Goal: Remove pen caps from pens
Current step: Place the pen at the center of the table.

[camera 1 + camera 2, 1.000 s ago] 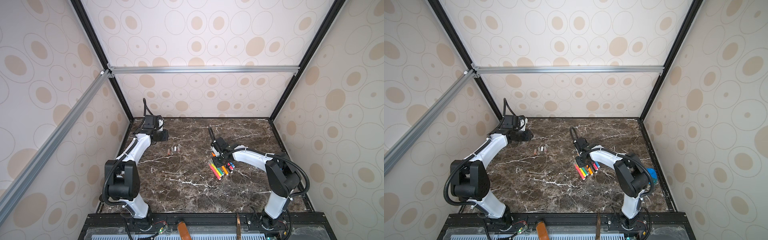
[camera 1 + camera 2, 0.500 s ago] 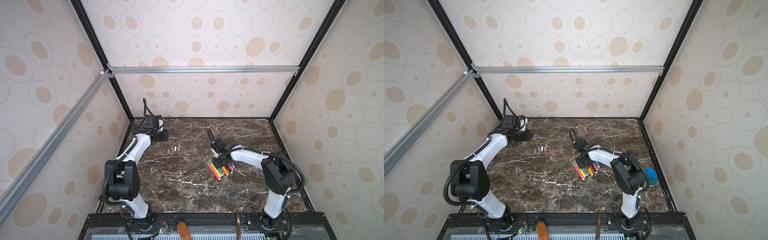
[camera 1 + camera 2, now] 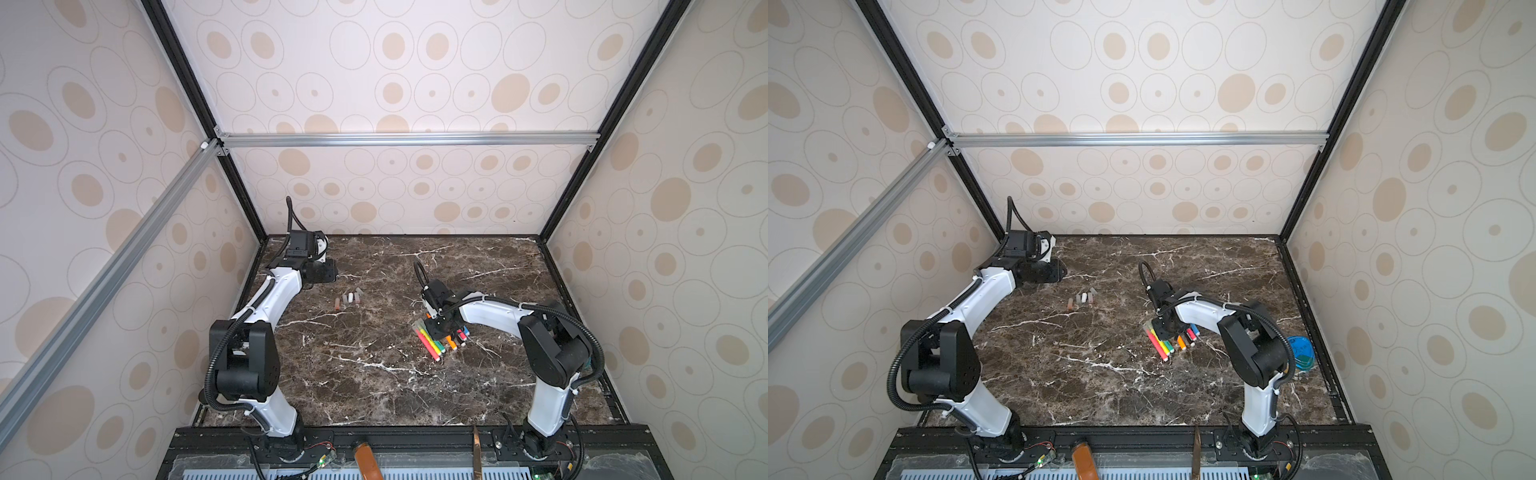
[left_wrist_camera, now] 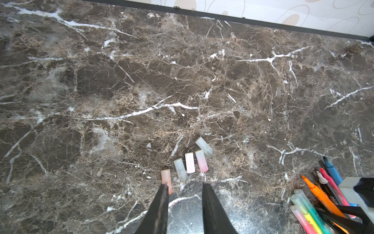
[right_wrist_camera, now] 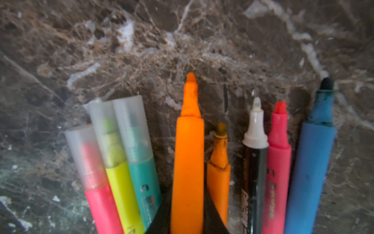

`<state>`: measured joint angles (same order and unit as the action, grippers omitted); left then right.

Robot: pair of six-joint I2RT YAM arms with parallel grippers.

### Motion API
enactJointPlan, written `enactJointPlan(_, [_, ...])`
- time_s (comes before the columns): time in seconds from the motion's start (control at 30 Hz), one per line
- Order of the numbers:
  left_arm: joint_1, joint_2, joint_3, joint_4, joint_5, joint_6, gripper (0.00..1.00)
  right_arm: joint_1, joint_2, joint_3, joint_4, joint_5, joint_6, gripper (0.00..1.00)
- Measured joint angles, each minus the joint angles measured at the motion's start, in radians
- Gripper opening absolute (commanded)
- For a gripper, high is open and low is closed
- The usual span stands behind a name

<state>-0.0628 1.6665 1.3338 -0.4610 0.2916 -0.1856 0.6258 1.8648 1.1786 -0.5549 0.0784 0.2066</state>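
The brown marble desk [image 3: 374,374] is carrying everything, and both arms are reaching over it. The right end effector [image 3: 437,328] is hanging low over the pens [image 3: 440,343], its jaws flanking the barrel of an uncapped orange pen [image 5: 188,152]. I cannot tell whether they are pinching or only bracketing it. The left end effector [image 4: 183,190] is hovering with its jaws apart and empty, just beside the loose pen caps [image 4: 190,163].

The pens are lying flat in a tight fan on the right side of the desk, well apart from those caps. Their long axes are running near-parallel, writing ends pointing toward the back wall and tails toward the robot's bases. Five are showing bare tips. The pink pen [image 5: 101,202], yellow pen [image 5: 121,192] and green pen [image 5: 141,178] are wearing translucent caps.

Since the orange pen is already bare, the work is probably lying with those three. The neighbours are touching, so rising straight up should avoid dragging them. A grip at mid-barrel, with the axis level, would leave the capped end free for the left jaws to pull along that axis.

Five loose caps are lying in a short row.
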Motion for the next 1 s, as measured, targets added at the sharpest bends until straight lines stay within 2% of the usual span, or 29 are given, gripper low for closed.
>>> enactJointPlan(0.13, [0.000,0.006,0.000,0.000,0.002,0.000,0.28,0.000,-0.014,-0.018,0.005,0.001,0.010,0.31])
enactJointPlan(0.33, [-0.001,0.016,0.000,0.000,0.003,0.000,0.28,0.000,-0.025,-0.031,0.004,0.001,0.014,0.31])
enactJointPlan(0.37, [-0.001,0.016,0.000,0.000,0.003,0.000,0.28,0.000,-0.025,-0.031,0.003,0.001,0.014,0.29])
enactJointPlan(0.43, [-0.002,0.016,0.000,0.000,0.003,0.000,0.28,0.000,-0.026,-0.032,0.002,0.002,0.018,0.18])
enactJointPlan(0.53, [-0.005,0.016,0.000,0.000,0.003,0.000,0.28,0.000,-0.029,-0.033,-0.002,0.005,0.019,0.11])
enactJointPlan(1.0, [-0.006,0.017,0.000,0.000,0.010,0.000,0.28,0.000,-0.085,-0.082,-0.030,0.013,0.017,0.09])
